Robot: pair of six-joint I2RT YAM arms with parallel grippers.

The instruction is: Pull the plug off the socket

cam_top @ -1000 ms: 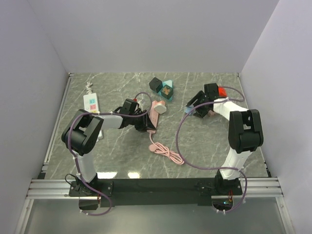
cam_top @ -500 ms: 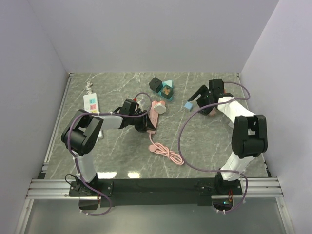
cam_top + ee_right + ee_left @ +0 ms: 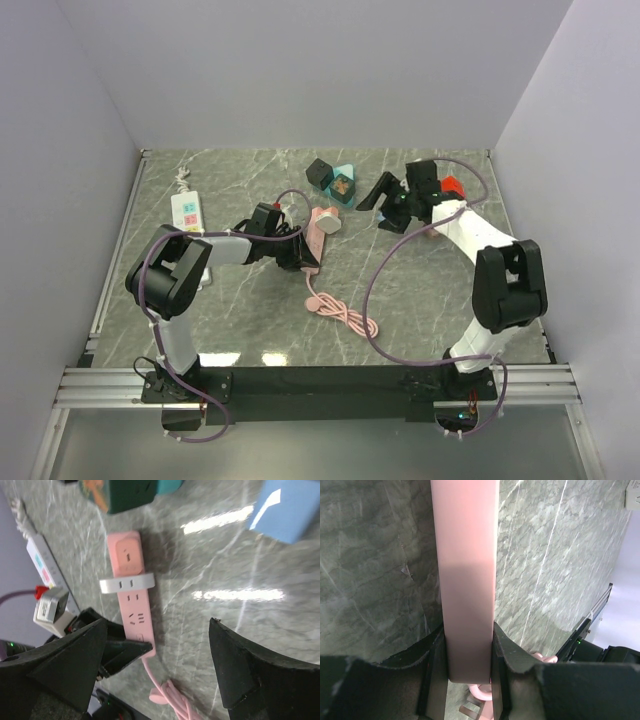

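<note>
The socket is a pink power strip lying in the middle of the table. A white plug is plugged into it near its far end. My left gripper is shut on the strip's cord end. In the left wrist view the pink strip fills the gap between both pads of the left gripper. My right gripper hovers open to the right of the strip, holding nothing. Its wrist view looks down at the strip and the plug, both apart from the right gripper.
The strip's pink cord coils toward the near edge. A white power strip lies at the left. Black and teal cube sockets stand at the back. A blue cube rests on the table by my right gripper. A red object is at the back right.
My right gripper has opened wider, left the blue cube on the table and swung left toward the pink strip. The left gripper has kept its hold and not moved.
</note>
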